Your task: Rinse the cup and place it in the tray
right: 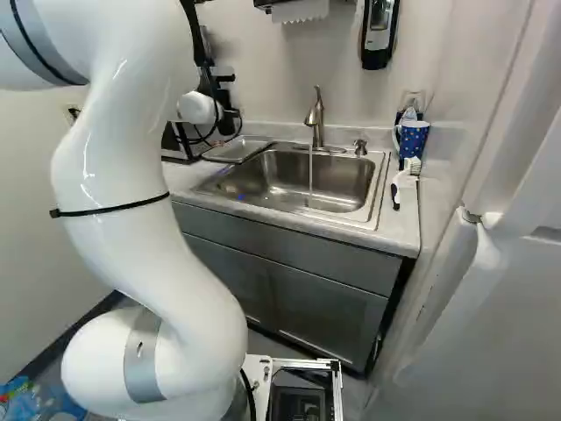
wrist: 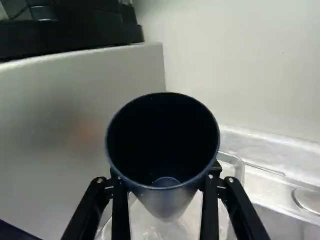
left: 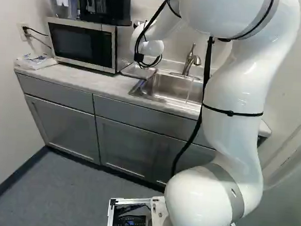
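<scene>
The white jointed arm (left: 234,98) is rising nearest, and out at its end two black fingers (wrist: 210,212) are gripping a dark blue-grey tapered cup (wrist: 167,197) from both sides, its open mouth facing the wrist camera. Under and beyond the cup, a shallow rectangular metallic tray (right: 237,150) is lying on the pale speckled surface (left: 80,77) between the silver microwave with a black door (left: 75,43) and the stainless-steel sink (right: 337,180), though whether cup and tray are touching is staying unclear. Behind the basin, a curved metal faucet (right: 316,118) is running a thin stream, while a blue patterned mug (right: 413,139) is standing in the corner at the right of the right base view.
</scene>
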Robot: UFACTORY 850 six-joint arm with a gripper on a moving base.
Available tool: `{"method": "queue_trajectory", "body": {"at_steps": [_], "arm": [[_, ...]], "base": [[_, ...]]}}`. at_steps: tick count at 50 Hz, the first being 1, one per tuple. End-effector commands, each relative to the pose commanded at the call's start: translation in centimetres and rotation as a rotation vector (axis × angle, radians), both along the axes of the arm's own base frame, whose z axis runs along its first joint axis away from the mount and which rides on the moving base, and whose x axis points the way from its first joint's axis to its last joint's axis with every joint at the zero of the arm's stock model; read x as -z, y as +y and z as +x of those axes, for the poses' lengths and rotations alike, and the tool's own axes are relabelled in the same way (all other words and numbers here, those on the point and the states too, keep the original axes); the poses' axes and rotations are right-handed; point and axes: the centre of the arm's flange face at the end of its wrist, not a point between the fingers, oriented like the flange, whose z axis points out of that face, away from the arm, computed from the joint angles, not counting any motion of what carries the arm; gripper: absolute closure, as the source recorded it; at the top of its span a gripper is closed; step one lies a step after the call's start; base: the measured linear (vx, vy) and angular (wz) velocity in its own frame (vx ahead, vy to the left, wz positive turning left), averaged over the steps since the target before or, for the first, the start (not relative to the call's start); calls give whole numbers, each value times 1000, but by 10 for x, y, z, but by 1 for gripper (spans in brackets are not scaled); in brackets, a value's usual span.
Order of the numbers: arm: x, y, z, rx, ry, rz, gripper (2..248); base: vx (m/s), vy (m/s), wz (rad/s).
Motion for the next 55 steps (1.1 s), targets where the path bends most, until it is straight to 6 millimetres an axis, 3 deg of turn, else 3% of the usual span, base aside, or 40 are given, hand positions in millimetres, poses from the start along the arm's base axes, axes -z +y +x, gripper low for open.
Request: {"method": "queue_trajectory", "body": {"at_steps": [15, 55], "arm": [[6, 8, 0, -13, 26, -5, 126], [52, 25, 6, -37, 97, -23, 126]], "base": [[0, 0, 0], [0, 0, 0]]}}
